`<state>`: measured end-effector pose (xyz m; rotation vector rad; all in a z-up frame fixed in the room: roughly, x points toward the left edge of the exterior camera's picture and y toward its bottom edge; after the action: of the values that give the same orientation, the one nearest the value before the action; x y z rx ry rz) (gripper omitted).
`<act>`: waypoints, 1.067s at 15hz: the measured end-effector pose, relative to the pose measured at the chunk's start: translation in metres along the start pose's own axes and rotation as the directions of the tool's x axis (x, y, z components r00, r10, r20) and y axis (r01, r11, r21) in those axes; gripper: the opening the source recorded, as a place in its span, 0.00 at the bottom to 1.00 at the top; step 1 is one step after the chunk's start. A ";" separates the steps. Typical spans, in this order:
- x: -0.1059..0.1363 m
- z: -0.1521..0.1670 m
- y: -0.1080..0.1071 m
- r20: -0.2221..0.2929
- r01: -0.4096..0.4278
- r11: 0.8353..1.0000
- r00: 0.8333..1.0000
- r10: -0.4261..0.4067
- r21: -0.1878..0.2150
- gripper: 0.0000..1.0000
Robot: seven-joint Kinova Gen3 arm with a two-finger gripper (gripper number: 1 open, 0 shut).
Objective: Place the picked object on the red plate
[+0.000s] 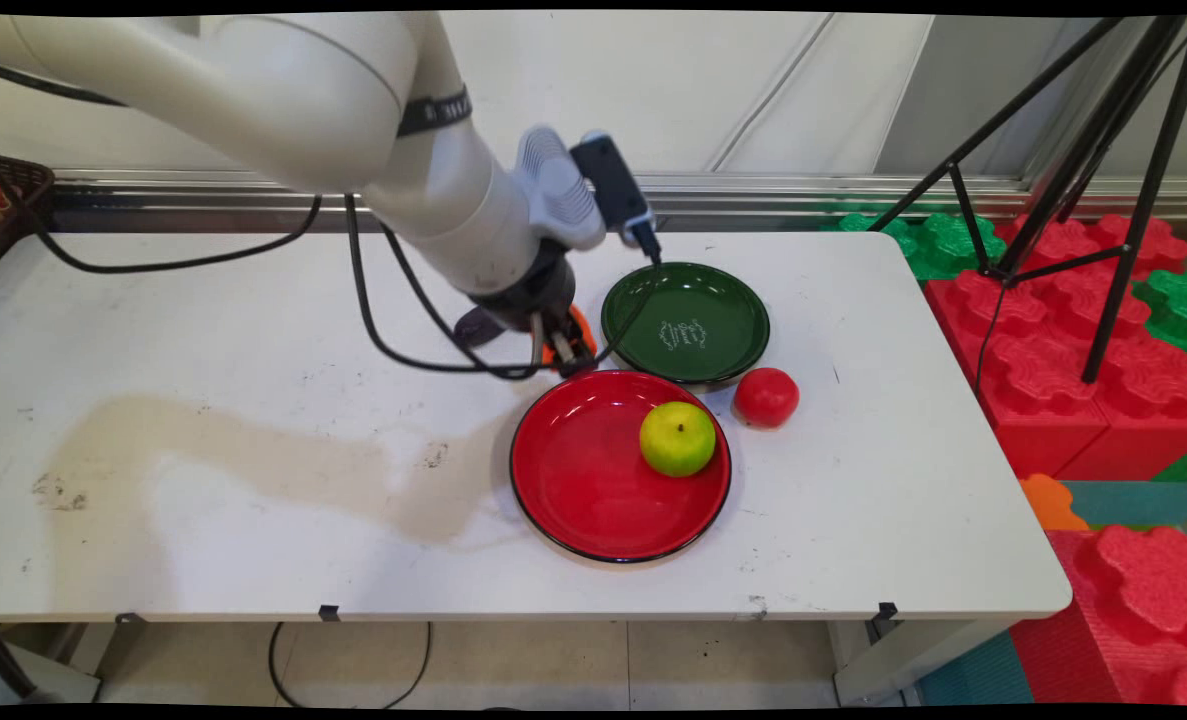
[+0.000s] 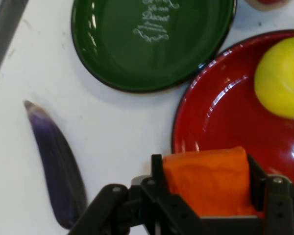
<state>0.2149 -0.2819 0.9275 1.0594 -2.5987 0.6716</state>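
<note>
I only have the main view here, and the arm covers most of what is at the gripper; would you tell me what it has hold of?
Observer: The gripper is shut on an orange block, clamped between both fingers.
Operator: Thank you. And the dark shape behind the wrist?
Observer: A purple eggplant lying flat on the table, apart from the gripper.
Operator: Where is the block relative to the red plate?
Observer: In the hand view it overlaps the red plate at its rim, across the plate from the yellow-green apple.

Bright, even light from overhead fills the room, and the arm's shadow on the worktop [image 1: 253,300] is soft and long. White glare streaks the red plate [image 2: 220,98] and green plate [image 2: 93,22]; the hand view is slightly soft.
</note>
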 end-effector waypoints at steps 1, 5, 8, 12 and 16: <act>-0.003 0.004 0.003 0.012 -0.003 1.000 1.000 0.003 -0.009 0.00; -0.004 0.026 0.015 0.045 -0.048 0.998 0.998 0.050 -0.047 0.00; -0.003 0.048 0.022 0.063 -0.084 0.993 0.994 0.089 -0.077 0.00; -0.004 0.075 0.026 0.082 -0.121 0.986 0.988 0.131 -0.111 0.00; -0.010 0.098 0.026 0.095 -0.152 0.978 0.981 0.167 -0.143 0.00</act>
<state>0.1972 -0.3094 0.8307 0.8752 -2.7993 0.4761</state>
